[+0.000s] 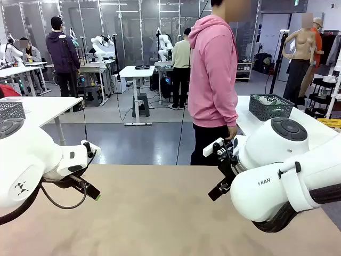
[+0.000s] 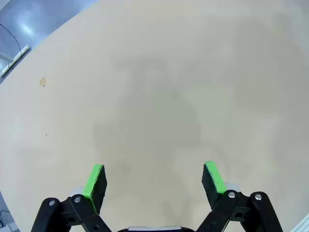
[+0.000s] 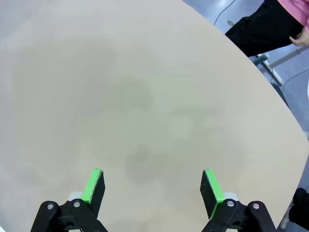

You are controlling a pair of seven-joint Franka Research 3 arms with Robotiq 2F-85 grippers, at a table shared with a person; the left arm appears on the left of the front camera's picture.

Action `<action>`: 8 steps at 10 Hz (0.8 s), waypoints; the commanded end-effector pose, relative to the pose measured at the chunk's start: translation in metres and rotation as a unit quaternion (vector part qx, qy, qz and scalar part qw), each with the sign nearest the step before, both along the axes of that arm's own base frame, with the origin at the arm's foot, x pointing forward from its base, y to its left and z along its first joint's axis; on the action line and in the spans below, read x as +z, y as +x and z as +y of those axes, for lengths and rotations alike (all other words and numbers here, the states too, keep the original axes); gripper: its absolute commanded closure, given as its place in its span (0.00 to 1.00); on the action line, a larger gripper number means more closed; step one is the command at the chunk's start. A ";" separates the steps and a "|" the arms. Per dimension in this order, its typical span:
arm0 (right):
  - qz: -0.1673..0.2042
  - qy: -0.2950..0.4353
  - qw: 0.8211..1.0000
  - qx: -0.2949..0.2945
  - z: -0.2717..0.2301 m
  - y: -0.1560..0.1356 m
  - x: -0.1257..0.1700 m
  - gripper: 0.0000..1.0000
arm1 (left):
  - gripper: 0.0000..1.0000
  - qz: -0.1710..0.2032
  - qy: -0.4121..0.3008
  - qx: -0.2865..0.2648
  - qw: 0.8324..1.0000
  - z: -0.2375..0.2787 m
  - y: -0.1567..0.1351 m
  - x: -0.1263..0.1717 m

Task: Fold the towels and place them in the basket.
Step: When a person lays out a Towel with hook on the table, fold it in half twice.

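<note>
Basket (image 1: 272,113) contents unclear (too distant), person (image 1: 213,69) cropped above

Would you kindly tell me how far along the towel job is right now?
Done: nothing visible yet. In hand: nothing; the left gripper and right gripper both hang open above the table. The basket stands on a white table beside the person. Left: folding the towels and putting them in the basket.

Bright, even lighting all over the room, no harsh glare anywhere. The tan table (image 1: 160,213) only catches soft, smudgy shadows in both wrist views. Those views bend hard at the edges, fisheye style. The front view is sharp up close and a bit soft in the background.
</note>
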State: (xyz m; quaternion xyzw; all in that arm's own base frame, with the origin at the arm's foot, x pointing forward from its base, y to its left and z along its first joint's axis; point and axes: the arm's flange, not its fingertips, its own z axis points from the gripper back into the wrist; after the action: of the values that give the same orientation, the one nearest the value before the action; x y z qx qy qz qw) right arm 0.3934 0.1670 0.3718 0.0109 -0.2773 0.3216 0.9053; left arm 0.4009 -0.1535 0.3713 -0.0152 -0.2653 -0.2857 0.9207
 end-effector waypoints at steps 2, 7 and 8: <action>0.000 0.000 1.000 0.000 0.000 0.000 0.000 0.00 | 0.00 0.000 0.000 0.000 1.000 0.000 0.000 0.000; 0.000 0.000 1.000 0.000 0.000 0.000 0.000 0.00 | 0.00 0.000 0.000 0.000 1.000 0.000 0.000 0.000; 0.000 0.000 1.000 0.000 0.000 0.000 0.000 0.00 | 0.00 0.000 0.000 0.000 1.000 0.000 0.000 0.000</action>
State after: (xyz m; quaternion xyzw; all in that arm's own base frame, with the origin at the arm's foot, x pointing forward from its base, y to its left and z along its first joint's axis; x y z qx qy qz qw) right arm 0.3933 0.1672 0.3718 0.0103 -0.2773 0.3227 0.9049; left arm 0.4007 -0.1542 0.3713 -0.0149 -0.2653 -0.2864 0.9205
